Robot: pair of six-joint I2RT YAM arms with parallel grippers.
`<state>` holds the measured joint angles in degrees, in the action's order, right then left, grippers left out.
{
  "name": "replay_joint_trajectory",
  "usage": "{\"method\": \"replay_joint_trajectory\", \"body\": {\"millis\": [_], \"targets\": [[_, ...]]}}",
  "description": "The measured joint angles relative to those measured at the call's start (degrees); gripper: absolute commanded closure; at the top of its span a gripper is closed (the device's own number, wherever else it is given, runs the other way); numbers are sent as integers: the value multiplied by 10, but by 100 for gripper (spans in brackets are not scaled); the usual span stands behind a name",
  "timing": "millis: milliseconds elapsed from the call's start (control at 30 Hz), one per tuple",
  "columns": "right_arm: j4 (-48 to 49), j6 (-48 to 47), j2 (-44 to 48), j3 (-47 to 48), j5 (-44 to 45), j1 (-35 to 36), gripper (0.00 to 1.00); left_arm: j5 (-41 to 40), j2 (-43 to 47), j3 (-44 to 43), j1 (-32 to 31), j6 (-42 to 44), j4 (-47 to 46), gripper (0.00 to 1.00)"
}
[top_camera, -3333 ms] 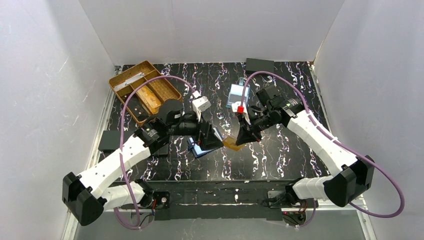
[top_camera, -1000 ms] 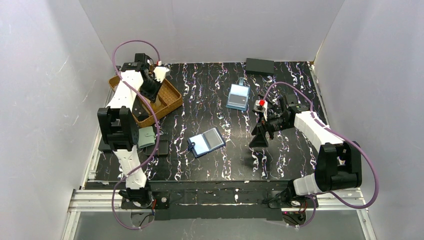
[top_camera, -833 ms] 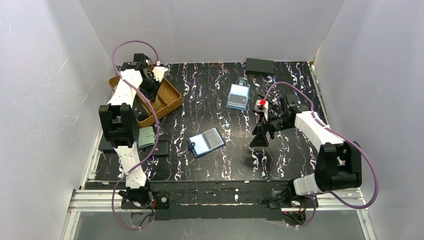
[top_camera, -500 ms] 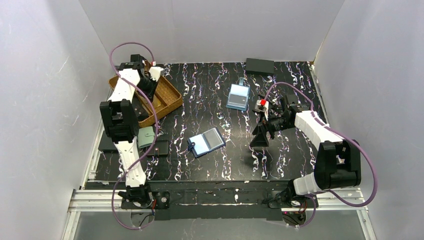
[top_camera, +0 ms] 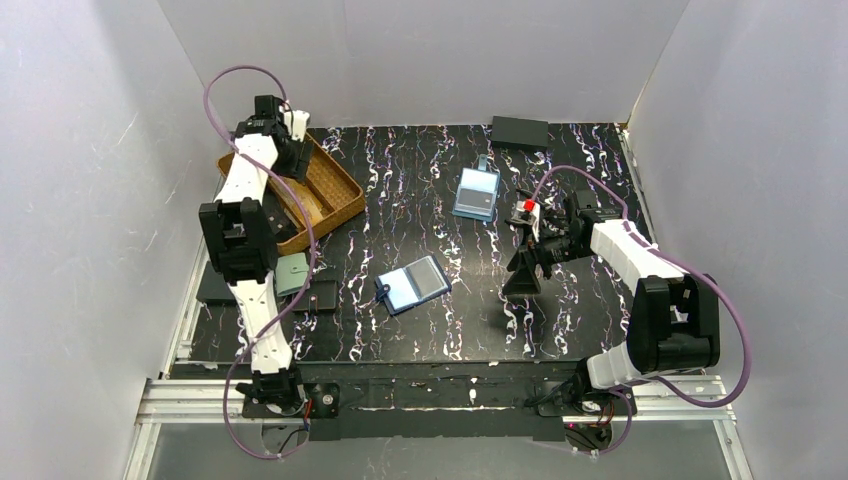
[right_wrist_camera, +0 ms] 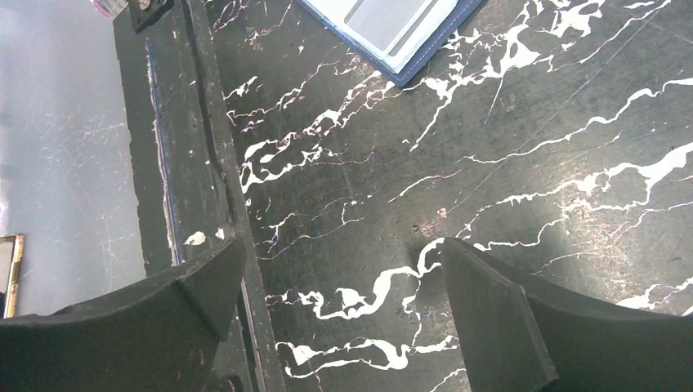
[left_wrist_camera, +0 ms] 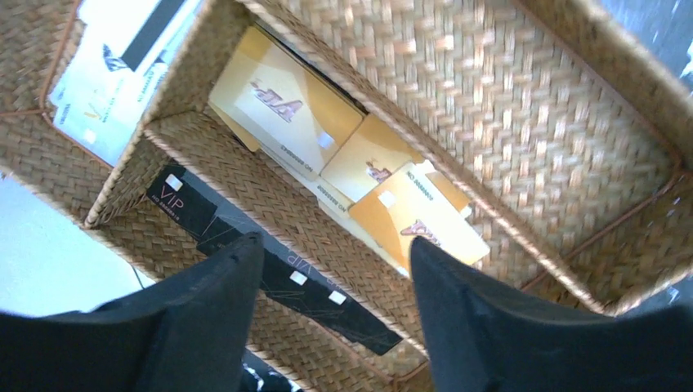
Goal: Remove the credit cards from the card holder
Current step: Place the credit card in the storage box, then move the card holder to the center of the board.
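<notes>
Lying in wicker tray (left_wrist_camera: 523, 106): orange credit cards (left_wrist_camera: 286, 110); left fingers (left_wrist_camera: 204, 322), right fingers (right_wrist_camera: 498, 327) apart, empty.

The credit cards (left_wrist_camera: 286, 114) are orange, the woven basket (left_wrist_camera: 507, 106) tan, the table (right_wrist_camera: 572, 122) black, white-veined.

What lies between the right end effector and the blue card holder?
Nothing: only bare marbled table runs from the right end effector to the card holder, shown in the top and right wrist views.

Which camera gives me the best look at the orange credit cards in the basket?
Left wrist: the credit cards lie overlapping, close up, in a middle compartment of the woven basket. Top external shows the basket small, cards indistinct. Right wrist shows none.
</notes>
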<state>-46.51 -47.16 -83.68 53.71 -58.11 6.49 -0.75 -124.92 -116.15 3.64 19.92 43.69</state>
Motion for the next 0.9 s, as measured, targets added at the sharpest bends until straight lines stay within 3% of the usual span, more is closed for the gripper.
{"method": "replay_joint_trajectory", "body": {"millis": [133, 167, 433, 900], "targets": [[-6, -12, 0, 0, -1, -2, 2, -5, 78, 93, 0, -36, -78, 4], [-10, -17, 0, 0, -1, -3, 2, -5, 112, 126, 0, -49, -102, 2], [-29, -41, 5, 0, -5, -19, 2, 75, 416, 328, 10, -193, -256, 2], [-46, -92, 48, -3, -10, -53, 2, 327, 629, 606, 16, -443, -253, 2]]}}
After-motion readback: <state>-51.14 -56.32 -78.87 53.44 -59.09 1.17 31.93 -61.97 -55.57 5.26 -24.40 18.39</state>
